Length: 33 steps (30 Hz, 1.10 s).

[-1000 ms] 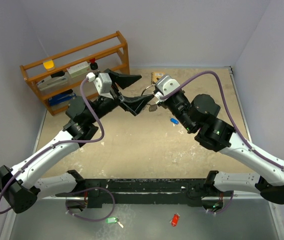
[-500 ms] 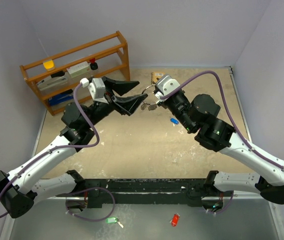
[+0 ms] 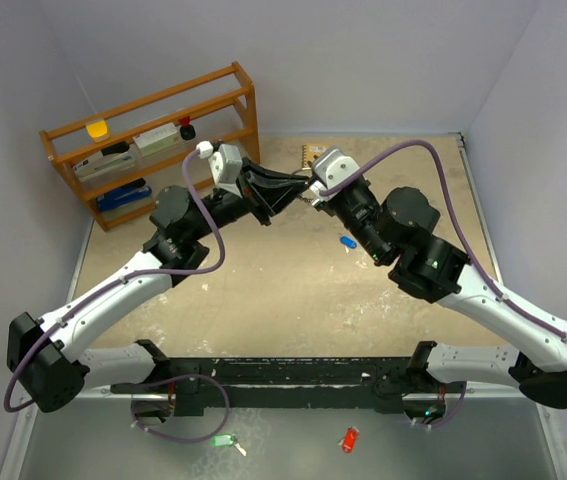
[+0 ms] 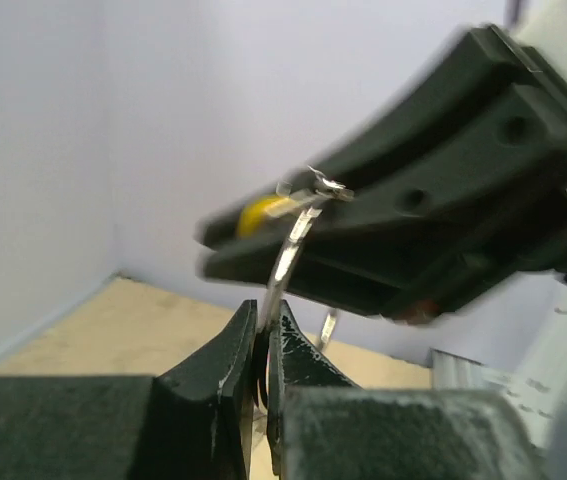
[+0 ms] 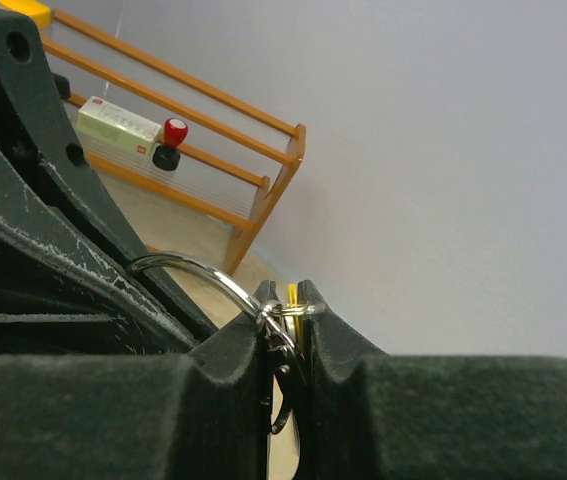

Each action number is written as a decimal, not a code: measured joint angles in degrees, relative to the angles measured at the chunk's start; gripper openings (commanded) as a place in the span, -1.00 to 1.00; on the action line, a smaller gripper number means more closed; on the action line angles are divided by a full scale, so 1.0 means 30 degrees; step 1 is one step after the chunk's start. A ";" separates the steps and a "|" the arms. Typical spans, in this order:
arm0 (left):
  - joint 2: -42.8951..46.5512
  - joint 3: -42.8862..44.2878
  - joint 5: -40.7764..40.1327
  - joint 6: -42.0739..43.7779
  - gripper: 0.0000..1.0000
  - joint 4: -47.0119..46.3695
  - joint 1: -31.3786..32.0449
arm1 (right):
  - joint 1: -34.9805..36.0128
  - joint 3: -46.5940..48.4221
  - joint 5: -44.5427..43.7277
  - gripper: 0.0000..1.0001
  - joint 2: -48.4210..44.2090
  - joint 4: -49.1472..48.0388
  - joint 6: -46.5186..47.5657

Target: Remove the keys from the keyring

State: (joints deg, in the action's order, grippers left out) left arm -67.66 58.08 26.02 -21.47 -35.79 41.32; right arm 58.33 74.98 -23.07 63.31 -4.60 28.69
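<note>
Both grippers meet in mid-air over the back of the table. My right gripper (image 3: 312, 192) (image 5: 290, 290) is shut on a yellow-headed key (image 5: 292, 310) and a small silver link, with the keyring (image 5: 178, 262) arcing out to its left. My left gripper (image 3: 296, 188) (image 4: 263, 335) is shut on a thin silver strip (image 4: 285, 258), apparently the keyring seen edge-on, which runs up to the right gripper's fingers (image 4: 433, 190). The yellow key head (image 4: 256, 214) shows there too. A blue-headed key (image 3: 348, 242) lies loose on the table. The other keys are hidden between the fingers.
A wooden rack (image 3: 153, 140) with small items stands at the back left. A small patterned object (image 3: 313, 152) lies by the back wall. A green tag (image 3: 223, 440) and a red tag (image 3: 349, 438) rest on the near ledge by the arm bases.
My left gripper swung right to the ring and went from wide open to shut on it. The dangling keys are now hidden. The right arm stayed in place.
</note>
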 measured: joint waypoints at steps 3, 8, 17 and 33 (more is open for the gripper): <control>-0.0080 0.0219 -0.0073 0.0321 -1.00 0.0342 -0.0102 | -0.0007 -0.0044 0.0066 -0.32 -0.0044 0.0109 -0.0219; 0.0845 0.0219 -0.1049 0.1304 -1.00 0.1960 0.0029 | -0.0022 -0.0051 -0.0007 0.04 -0.0044 0.0204 -0.0437; 0.2186 0.0612 -0.4379 0.4444 -1.00 0.5610 0.0022 | 0.0022 -0.0087 0.0525 -0.18 -0.1224 0.2047 -0.1501; 0.2594 0.0612 -0.4524 0.5413 -1.00 0.7089 0.0022 | 0.0022 -0.2120 0.1086 -0.52 -0.3104 0.0714 -0.2164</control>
State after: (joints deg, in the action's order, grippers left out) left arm -59.88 59.92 12.45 -5.23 -14.52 41.39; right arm 58.39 68.62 -19.81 54.00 -2.46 22.20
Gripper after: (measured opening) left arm 0.011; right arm 0.293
